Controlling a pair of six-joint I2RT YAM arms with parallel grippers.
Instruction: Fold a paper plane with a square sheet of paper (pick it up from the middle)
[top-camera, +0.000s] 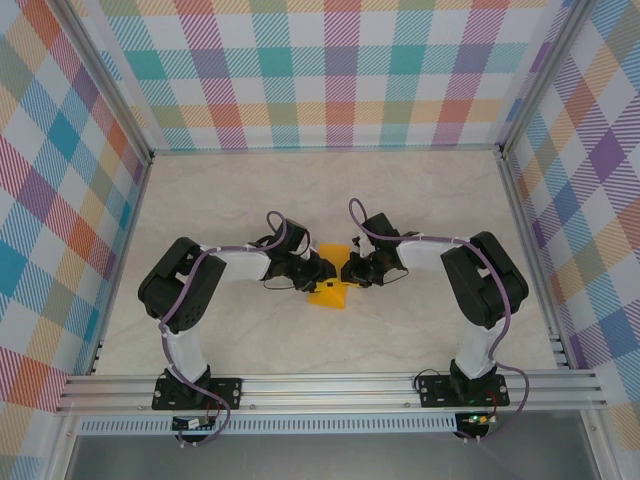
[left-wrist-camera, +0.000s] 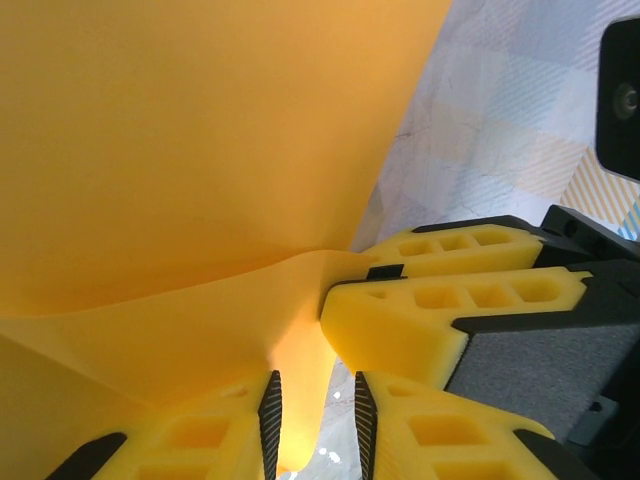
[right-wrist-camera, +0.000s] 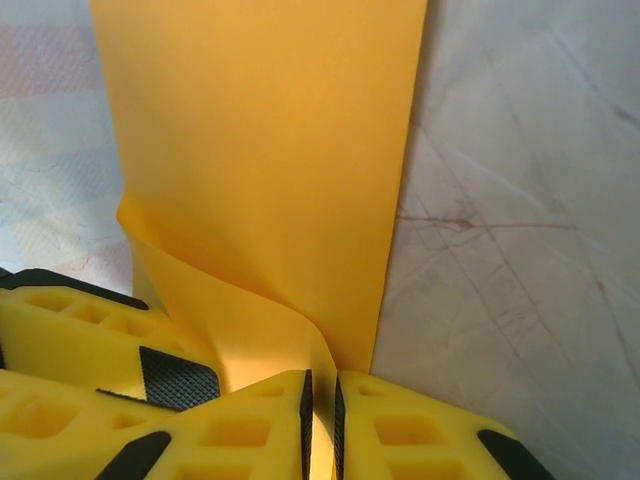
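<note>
square sheet of paper (top-camera: 330, 293): bent, at the centre of the table (top-camera: 420, 200), between both grippers.
right gripper (right-wrist-camera: 322, 420): over table centre, pads slightly apart around the paper's edge.
left gripper (left-wrist-camera: 317, 420): over table centre, jaws slightly parted, paper flap between them.

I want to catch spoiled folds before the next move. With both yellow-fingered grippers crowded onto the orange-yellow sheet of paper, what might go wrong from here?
1. If the right gripper pinches the thin orange-yellow paper sheet along only a narrow strip, a tug may slip or tear it.
2. The left gripper has its jaws apart around a curl of the sheet. Closing there may set a crooked crease.
3. The two grippers sit very close together, so they may bump.
</note>
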